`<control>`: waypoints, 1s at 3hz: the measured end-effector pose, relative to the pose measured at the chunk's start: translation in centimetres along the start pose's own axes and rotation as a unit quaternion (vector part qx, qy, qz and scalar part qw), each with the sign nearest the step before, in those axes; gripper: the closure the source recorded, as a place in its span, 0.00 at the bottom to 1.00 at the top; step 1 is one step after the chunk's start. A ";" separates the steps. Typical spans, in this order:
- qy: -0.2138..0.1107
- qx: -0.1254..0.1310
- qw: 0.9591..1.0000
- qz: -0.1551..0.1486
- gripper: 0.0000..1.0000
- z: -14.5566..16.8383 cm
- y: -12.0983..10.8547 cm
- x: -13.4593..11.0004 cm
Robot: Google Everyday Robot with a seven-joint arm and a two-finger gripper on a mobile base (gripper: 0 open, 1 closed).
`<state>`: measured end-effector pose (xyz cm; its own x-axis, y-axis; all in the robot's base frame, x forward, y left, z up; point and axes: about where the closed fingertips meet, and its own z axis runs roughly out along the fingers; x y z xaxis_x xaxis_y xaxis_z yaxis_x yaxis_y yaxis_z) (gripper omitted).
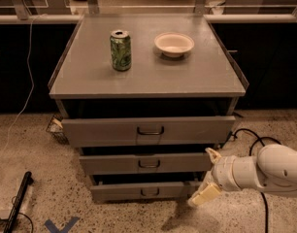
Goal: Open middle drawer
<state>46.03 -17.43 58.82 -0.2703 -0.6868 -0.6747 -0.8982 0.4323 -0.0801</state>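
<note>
The grey cabinet has three drawers stacked under its top. The middle drawer (114, 164) is a low grey front with a small metal loop handle (149, 164) at its centre, and it stands nearly closed. The taller top drawer (100, 131) juts out slightly above it, and the narrow bottom drawer (114, 191) sits below. My gripper (208, 174) on the white arm (265, 171) is at the lower right, just off the right ends of the middle and bottom drawers. Its fingers are spread apart and hold nothing, and it is well to the right of the handle.
A green can (121, 50) and a white bowl (174, 44) stand on the cabinet top (202, 76). Black cables (250, 137) lie on the speckled floor at the right. A black rod (17, 200) and blue tape (61, 225) lie at the lower left.
</note>
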 end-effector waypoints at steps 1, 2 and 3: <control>0.002 0.011 0.999 0.038 0.00 3.9 -0.8 3.5; -0.007 0.018 0.999 0.043 0.00 5.8 -1.6 4.9; -0.060 0.020 0.998 0.017 0.00 8.5 -3.6 5.4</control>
<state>50.78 -17.71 49.27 -0.2543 -0.5971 -0.7608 -0.8745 0.4780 -0.0828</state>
